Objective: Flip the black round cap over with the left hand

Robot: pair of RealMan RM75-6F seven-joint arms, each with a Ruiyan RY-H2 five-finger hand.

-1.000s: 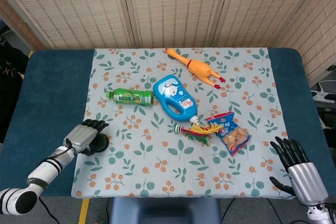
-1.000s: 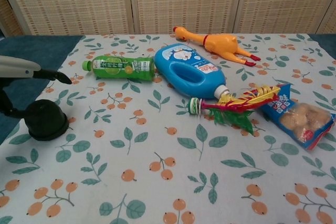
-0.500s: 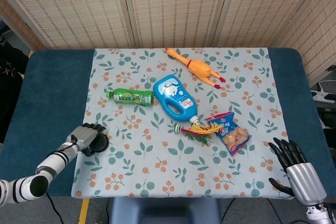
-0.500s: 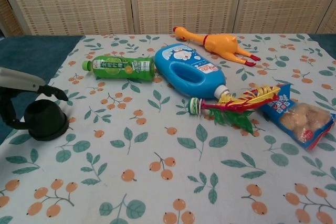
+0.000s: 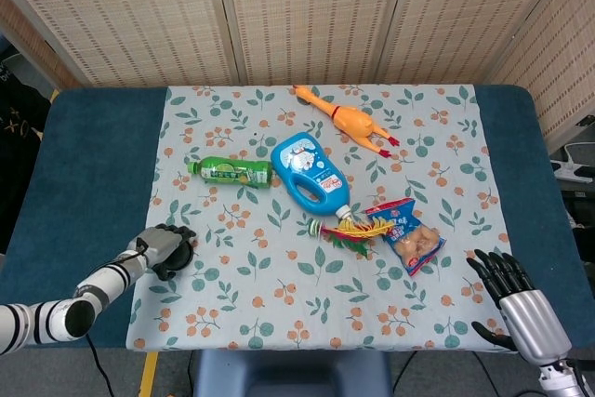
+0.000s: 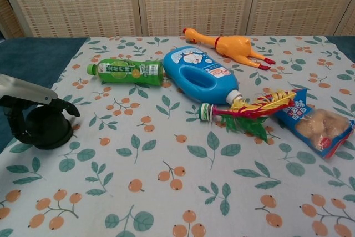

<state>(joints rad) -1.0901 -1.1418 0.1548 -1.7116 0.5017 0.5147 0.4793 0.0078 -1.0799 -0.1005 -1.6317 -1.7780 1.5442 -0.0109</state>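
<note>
1. My left robot hand (image 5: pixel 164 250) sits at the lower left of the head view, draped over the black round cap (image 6: pixel 49 129). Its fingers (image 6: pixel 62 107) are curled down around the cap's rim.
2. In the chest view, at the left edge of the frame, the dark fingers arch over the cap's top and the thumb comes down on its left side. I read that as a grip closing on the cap, though I can't tell how firmly the pads are seated.
3. The cap lies on the left margin of the floral cloth (image 5: pixel 279 313), right where the cloth meets the blue tabletop (image 5: pixel 88 165). It is directly under the hand, not off to any side, so no reach is needed.
4. Being round, the cap has no long axis to line up with. What matters is that its rim is caught between opposing fingers so a wrist roll can turn it over.
5. The green bottle (image 5: pixel 230 172) is the nearest neighbour, higher in the frame and well apart from the cap, so I judge there is room to flip.
6. My right robot hand (image 5: pixel 517 299) is at the lower right corner of the head view, fingers spread and holding nothing, far from the cap.
</note>
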